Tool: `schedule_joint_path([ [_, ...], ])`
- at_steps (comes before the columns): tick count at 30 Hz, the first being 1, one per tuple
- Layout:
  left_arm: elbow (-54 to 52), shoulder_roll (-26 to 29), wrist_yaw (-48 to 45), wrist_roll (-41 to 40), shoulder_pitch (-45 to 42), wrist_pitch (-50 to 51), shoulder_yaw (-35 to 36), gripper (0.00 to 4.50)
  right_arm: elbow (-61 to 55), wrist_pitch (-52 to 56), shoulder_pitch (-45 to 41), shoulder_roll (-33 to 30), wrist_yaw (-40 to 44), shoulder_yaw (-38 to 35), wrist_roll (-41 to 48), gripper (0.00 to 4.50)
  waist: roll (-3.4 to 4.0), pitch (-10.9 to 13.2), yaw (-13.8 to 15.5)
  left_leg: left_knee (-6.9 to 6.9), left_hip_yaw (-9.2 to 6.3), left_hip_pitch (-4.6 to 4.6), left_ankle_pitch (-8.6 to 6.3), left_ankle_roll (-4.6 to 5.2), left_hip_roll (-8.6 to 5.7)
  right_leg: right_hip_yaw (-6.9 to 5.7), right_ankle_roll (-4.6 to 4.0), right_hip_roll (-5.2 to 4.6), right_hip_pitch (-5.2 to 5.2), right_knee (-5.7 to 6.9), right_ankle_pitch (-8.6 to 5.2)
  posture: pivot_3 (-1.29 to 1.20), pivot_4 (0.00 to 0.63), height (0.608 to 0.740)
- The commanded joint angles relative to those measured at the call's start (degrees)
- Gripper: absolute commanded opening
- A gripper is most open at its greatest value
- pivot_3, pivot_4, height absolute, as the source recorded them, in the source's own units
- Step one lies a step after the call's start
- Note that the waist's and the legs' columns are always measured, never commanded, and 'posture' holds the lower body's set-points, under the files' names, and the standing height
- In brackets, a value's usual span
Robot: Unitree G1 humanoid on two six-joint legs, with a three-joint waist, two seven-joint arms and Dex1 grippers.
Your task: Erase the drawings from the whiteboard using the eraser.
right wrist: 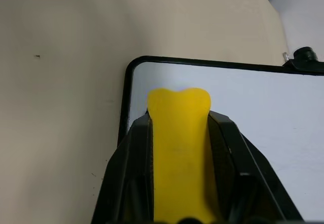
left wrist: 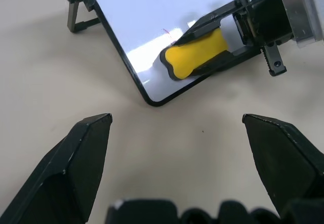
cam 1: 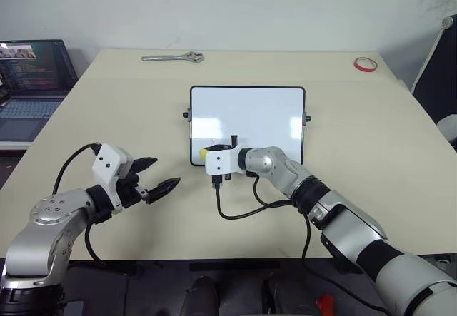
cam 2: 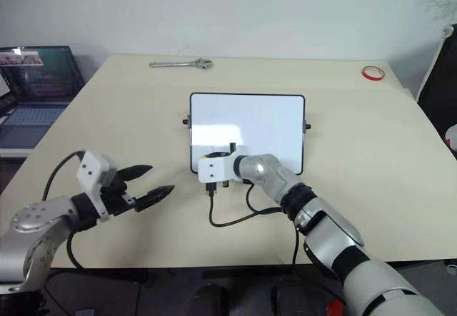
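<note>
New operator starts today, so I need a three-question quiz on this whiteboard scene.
1. True or false: the right gripper is shut on the eraser.
2. Which part of the whiteboard is the eraser over? A) far right corner B) near left corner C) centre
3. Fill in: the left gripper hovers over the table with its jaws ____.

Key: 1 true; 2 B; 3 open.
</note>
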Motion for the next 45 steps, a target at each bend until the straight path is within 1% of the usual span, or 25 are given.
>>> schedule_joint_path([
  [1,1.01,0.56,-1.45,0.49,-0.1,-2.89,0.87,4.5,4.43,4.42,-2.08,-2.25,-3.61,-4.04,-0.46,1.11,-0.01,-0.01,0.08,0.0,0.0,0.0,0.02,0.0,0.0,-0.01,-0.01,0.0,0.0,0.0,0.01,0.0,0.15,0.74],
  [2,1.35,0.53,-1.69,0.57,-0.03,-3.28,0.87,4.5,4.88,4.34,-2.02,-2.3,-2.51,-4.01,-0.27,1.11,-0.03,-0.02,0.11,0.0,0.01,0.0,0.02,0.0,0.0,-0.02,-0.01,0.0,0.0,0.0,0.01,0.0,0.15,0.74],
  [5,2.18,0.25,-2.25,0.88,0.3,-4.52,0.73,4.5,4.29,3.68,1.19,-3.89,7.4,-0.53,-1.34,1.11,-0.07,-0.06,0.11,-0.05,0.02,0.0,0.02,-0.01,0.01,-0.02,-0.01,0.0,0.01,-0.05,0.0,0.0,0.15,0.74],
  [8,2.61,0.02,-2.54,1.09,0.46,-5.21,0.56,4.5,1.02,3.13,3.41,-5.04,12.61,1.31,-2.22,1.11,-0.11,-0.23,0.09,-0.15,0.01,0.07,0.01,0.0,0.01,0.01,-0.01,-0.02,0.05,-0.08,0.0,0.0,0.15,0.74],
  [10,3.06,-0.12,-2.81,1.32,0.46,-5.67,0.44,4.5,-0.64,3.61,4.07,-5.44,13.51,1.64,-2.87,1.11,-0.09,-0.21,0.05,-0.18,0.01,0.14,0.02,0.0,0.02,0.05,-0.01,-0.02,0.07,-0.07,0.0,0.0,0.15,0.74],
  [11,3.23,-0.16,-2.93,1.4,0.43,-5.82,0.4,4.5,-0.96,3.83,4.0,-5.66,12.88,1.72,-3.43,1.11,-0.09,-0.21,0.04,-0.18,0.0,0.16,0.03,0.02,0.02,0.05,-0.01,-0.01,0.07,-0.06,0.0,0.0,0.15,0.74],
  [13,3.83,-0.16,-3.2,1.56,0.29,-6.29,0.28,4.5,-0.39,4.11,2.76,-5.68,8.1,0.68,-4.21,1.11,-0.07,-0.2,0.04,-0.18,-0.01,0.17,0.07,0.07,0.03,0.04,-0.02,0.0,0.06,-0.06,0.01,0.0,0.15,0.74],
  [15,4.88,-0.02,-3.66,1.76,0.01,-6.99,0.16,4.5,0.84,3.86,0.4,-5.4,-0.72,-1.65,-4.84,1.11,-0.04,-0.16,0.08,-0.2,-0.01,0.16,0.13,0.13,0.02,0.02,-0.02,0.0,0.06,-0.06,0.01,0.0,0.15,0.74],
  [17,5.81,0.06,-4.08,1.92,-0.28,-7.61,0.11,4.5,1.66,3.48,-1.26,-5.16,-6.8,-3.53,-4.39,1.11,0.02,-0.09,0.13,-0.21,0.0,0.1,0.24,0.05,0.01,0.01,-0.03,0.0,-0.01,-0.05,0.05,0.0,0.15,0.74],
  [19,6.34,0.03,-4.39,2.01,-0.48,-8.08,-0.01,4.5,2.13,2.69,-1.75,-4.91,-8.08,-4.23,-3.49,1.11,-0.01,-0.09,0.26,-0.22,0.02,0.05,0.29,0.04,0.0,-0.01,-0.02,0.0,-0.04,-0.05,0.06,0.0,0.15,0.74],
  [21,6.62,-0.05,-4.55,2.06,-0.62,-8.42,-0.21,4.5,2.38,2.36,-1.45,-4.69,-7.62,-4.45,-3.07,1.11,-0.05,-0.11,0.3,-0.27,0.03,0.02,0.29,0.03,0.0,-0.01,-0.03,-0.01,-0.05,-0.1,0.06,0.0,0.15,0.74],
  [23,6.55,-0.32,-4.71,1.95,-0.91,-8.73,-0.72,4.5,0.71,1.75,0.93,-5.06,-3.1,-3.85,-2.31,1.11,-0.06,-0.11,0.22,-0.37,0.07,0.01,0.28,0.03,0.01,0.04,-0.09,-0.01,-0.11,-0.13,0.07,0.0,0.15,0.74],
  [24,6.04,-0.42,-4.8,1.89,-1.3,-8.71,-1.27,4.5,-2.79,2.21,3.37,-5.28,-0.9,-4.62,-0.74,1.11,-0.08,-0.13,0.21,-0.42,0.07,-0.01,0.28,0.03,0.01,0.05,-0.1,-0.01,-0.13,-0.13,0.08,0.0,0.15,0.74],
  [26,4.87,-0.64,-4.58,1.63,-1.98,-8.09,-2.07,4.5,-10.1,4.38,7.03,-5.25,0.68,-7.55,2.55,1.11,-0.13,-0.16,0.33,-0.46,0.05,-0.03,0.27,0.02,0.01,-0.01,-0.1,-0.01,-0.12,-0.15,0.08,0.0,0.15,0.74],
  [28,2.21,-1.05,-4.36,0.89,-3.42,-6.85,-3.52,4.5,-22.91,11.8,10.56,-2.95,-0.35,-15.47,9.73,1.11,-0.08,-0.04,0.41,-0.46,-0.03,-0.19,0.25,-0.01,0.02,-0.04,-0.1,-0.02,-0.2,-0.16,0.08,0.0,0.15,0.74],
  [30,-1.2,-1.16,-4.65,0.11,-5.18,-5.58,-5.72,4.5,-37.99,21.39,14.08,-0.6,-0.96,-23.85,17.98,1.11,-0.03,0.05,0.51,-0.4,-0.09,-0.54,0.25,-0.01,0.03,-0.05,-0.1,-0.03,-0.51,-0.09,0.09,0.0,0.15,0.74],
  [32,-3.61,-0.82,-5.18,-0.09,-6.6,-4.58,-7.61,4.5,-48.98,29.25,16.82,0.13,-1.06,-28.49,22.19,1.11,0.02,0.08,0.73,-0.32,-0.22,-1.14,0.28,-0.06,0.02,-0.18,-0.09,-0.03,-1.01,-0.04,0.11,0.0,0.15,0.74],
  [35,-5.82,-0.01,-6.22,0.77,-10.26,-3.42,-11.09,4.5,-63.73,42.02,21.35,-1.55,-1.34,-32.7,24.31,1.11,0.01,0.07,1.1,-0.4,-0.2,-1.21,0.28,-0.08,0.02,-0.19,-0.07,-0.03,-1.09,-0.13,0.11,0.0,0.15,0.74],
  [37,-6.19,-0.64,-6.38,2.96,-15.55,-2.46,-15.89,4.5,-73.67,49.76,26.12,-4.96,0.26,-36.17,26.34,1.11,0.02,0.08,1.22,-0.44,-0.2,-1.2,0.25,-0.1,0.03,-0.26,-0.07,-0.03,-1.06,-0.21,0.06,0.0,0.15,0.74],
  [40,-4.92,-2.61,-6.8,5.6,-21.93,-2.46,-21.73,4.5,-81.98,58.02,31.51,-9.22,-0.9,-40.04,26.08,1.11,0.09,0.12,1.3,-0.43,-0.14,-1.31,0.25,-0.1,-0.08,-0.42,-0.06,-0.03,-1.04,-0.31,0.03,0.0,0.15,0.74],
  [43,-1.7,-5.72,-9.28,7.27,-28.85,-2.41,-27.88,4.5,-83.72,65.91,36.86,-12.44,-5.12,-43.71,22.45,1.11,0.09,0.12,1.05,-0.42,0.02,-1.28,0.26,-0.1,-0.15,-0.31,-0.05,0.07,-1.04,-0.27,0.02,0.0,0.15,0.74],
  [45,1.55,-8.18,-11.04,7.48,-32.95,-2.4,-30.19,4.5,-83.1,67.39,39.46,-13.03,-6.04,-44.36,22.42,1.11,0.09,0.12,0.71,-0.42,0.11,-1.26,0.25,-0.1,-0.28,-0.27,-0.05,0.19,-1.06,-0.26,0.02,0.0,0.15,0.74],
])
